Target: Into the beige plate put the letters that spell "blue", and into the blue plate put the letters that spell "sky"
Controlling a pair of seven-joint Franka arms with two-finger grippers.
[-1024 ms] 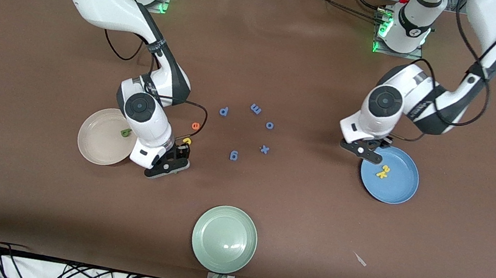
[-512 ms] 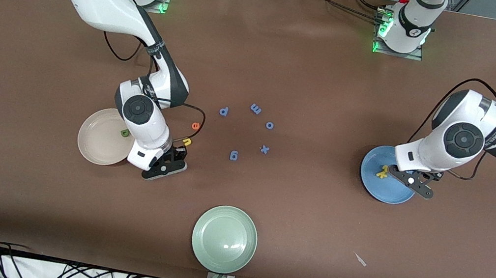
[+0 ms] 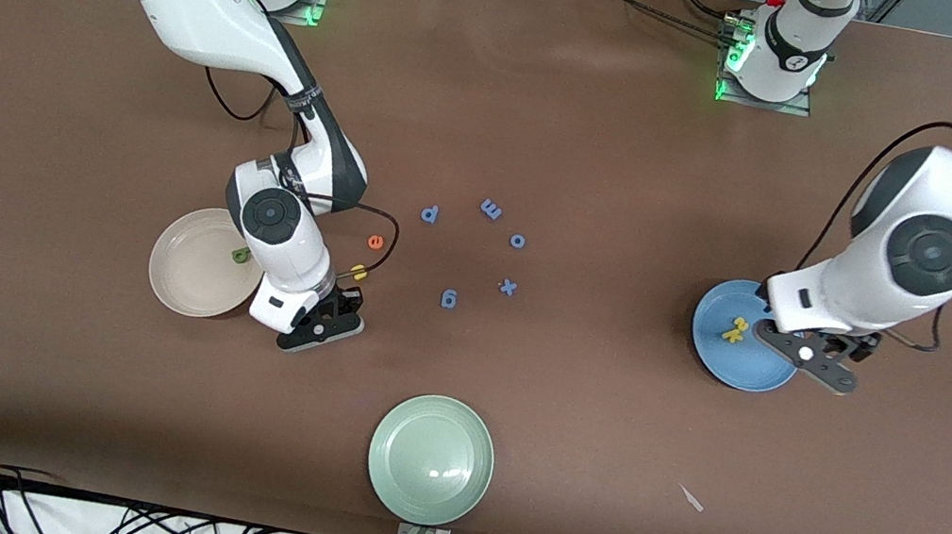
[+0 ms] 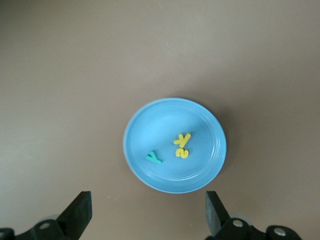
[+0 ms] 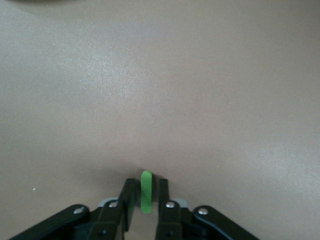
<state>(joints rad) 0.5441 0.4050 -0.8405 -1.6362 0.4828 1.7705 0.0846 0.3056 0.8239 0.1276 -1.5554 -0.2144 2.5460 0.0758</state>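
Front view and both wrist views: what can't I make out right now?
- Light green l: hidden by the right gripper in front view.
- Teal y: hidden by the left arm in front view.
- Whether the right gripper's fingers touch the l: unclear.

The only readable signs are the foam letters themselves. On the bench (image 3: 608, 154) lie blue ones: a p (image 3: 430, 214), an m (image 3: 491, 209) turned on its side, an o (image 3: 517, 240), an x (image 3: 508, 287) and a 9-like shape (image 3: 449, 299). An orange e (image 3: 376, 242) lies nearer the right arm's end. In the blue plate (image 4: 200, 172) lie a yellow k (image 4: 183, 138), a yellow s (image 4: 182, 152) and a teal y (image 4: 154, 158). The dark green letter (image 3: 240, 255) in the beige plate (image 3: 183, 278) cannot be read for certain. No printed labels or brands are legible.
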